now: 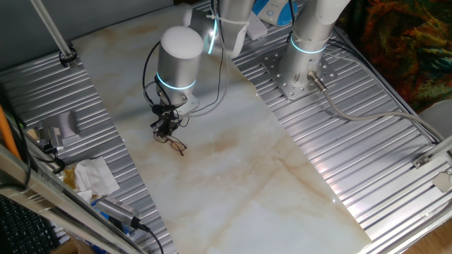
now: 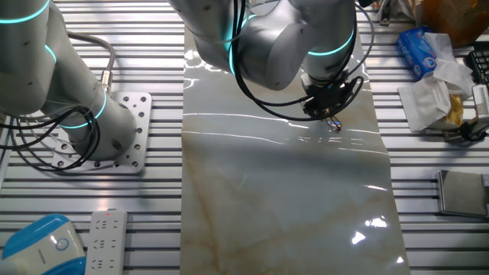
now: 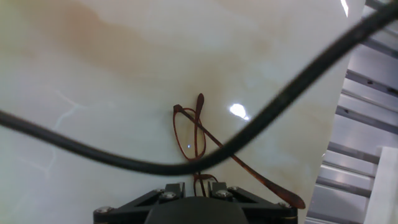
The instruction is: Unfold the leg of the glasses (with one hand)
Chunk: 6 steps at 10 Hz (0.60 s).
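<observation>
The glasses (image 3: 189, 134) are small, with a thin reddish-brown wire frame, and rest on the marble tabletop (image 3: 93, 81). One slim leg (image 3: 264, 183) runs out toward the lower right, away from the lens. My gripper (image 3: 198, 186) sits low over them, its two dark fingers (image 3: 175, 189) close together with the near part of the frame between them. In one fixed view the gripper (image 1: 166, 129) hangs just above the glasses (image 1: 176, 146). The other fixed view shows the gripper (image 2: 327, 113) with the glasses (image 2: 335, 125) peeking out below it.
A black cable (image 3: 298, 84) sweeps across the hand view in front of the glasses. A second arm's base (image 1: 307, 49) is bolted at the back. Crumpled tissue (image 1: 92, 176) lies on the slatted metal at the left. A power strip (image 2: 107, 241) lies near the back.
</observation>
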Motion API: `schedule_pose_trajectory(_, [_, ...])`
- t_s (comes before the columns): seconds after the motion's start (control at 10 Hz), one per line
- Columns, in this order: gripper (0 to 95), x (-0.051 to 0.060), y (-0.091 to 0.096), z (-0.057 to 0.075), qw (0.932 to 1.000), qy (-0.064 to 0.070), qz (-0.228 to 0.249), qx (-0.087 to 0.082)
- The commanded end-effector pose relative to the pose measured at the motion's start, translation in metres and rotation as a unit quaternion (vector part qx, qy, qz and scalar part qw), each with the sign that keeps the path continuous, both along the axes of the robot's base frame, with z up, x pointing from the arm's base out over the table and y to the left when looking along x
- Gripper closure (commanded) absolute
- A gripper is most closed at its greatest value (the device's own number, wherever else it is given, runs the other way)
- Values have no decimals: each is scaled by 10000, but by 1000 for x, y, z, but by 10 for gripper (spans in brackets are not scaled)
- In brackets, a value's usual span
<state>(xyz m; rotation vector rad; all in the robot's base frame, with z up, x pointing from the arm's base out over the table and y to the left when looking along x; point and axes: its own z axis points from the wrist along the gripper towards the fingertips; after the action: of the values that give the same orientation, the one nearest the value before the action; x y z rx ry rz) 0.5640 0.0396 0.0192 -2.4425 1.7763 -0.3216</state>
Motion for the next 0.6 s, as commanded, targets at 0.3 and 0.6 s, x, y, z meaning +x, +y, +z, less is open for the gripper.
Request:
schedule_pose_trajectory(0.3, [950,2,-1,-6,9995,21,-168,271])
schedule_pose_trajectory(0.6, [950,2,-1,-7,9991,254,-259,220])
